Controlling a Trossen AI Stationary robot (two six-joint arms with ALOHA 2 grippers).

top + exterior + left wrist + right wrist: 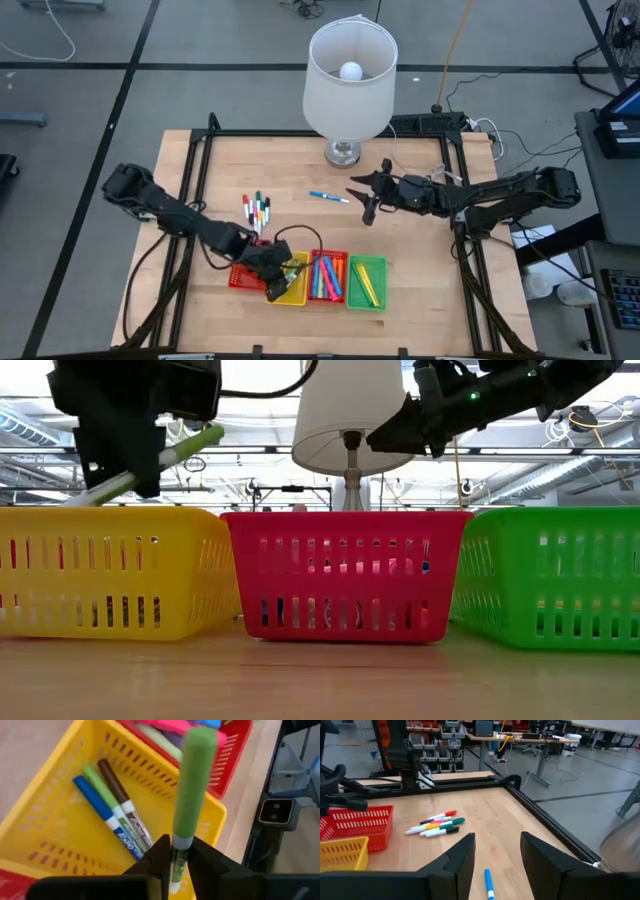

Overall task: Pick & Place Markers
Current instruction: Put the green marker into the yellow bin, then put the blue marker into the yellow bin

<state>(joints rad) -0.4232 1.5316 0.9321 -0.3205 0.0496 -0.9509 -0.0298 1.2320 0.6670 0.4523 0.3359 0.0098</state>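
My left gripper point(177, 845) hangs over the yellow tray point(288, 290), shut on a green-capped marker point(192, 785), which also shows slanting in the low view point(170, 458). Three markers, blue, green and brown point(112, 805), lie on the yellow tray's floor. A bunch of loose markers point(256, 212) lies on the table's middle left, and a single blue marker point(328, 196) lies near the lamp. My right gripper point(496, 852) hovers open above that blue marker point(489, 884), with nothing between its fingers. My left gripper pinches the marker's white barrel point(178, 855), just behind the green cap, between its two fingers. It comes slanting down from the table's left. The capped end sticks out past the fingertips, and the marker hangs tilted, clear above the yellow tray.
A row of mesh trays stands at the near edge: a red one point(238, 274), the yellow one, a red one with several markers point(328, 277) and a green one point(366, 282). A white-shaded lamp point(350, 80) stands at the far middle.
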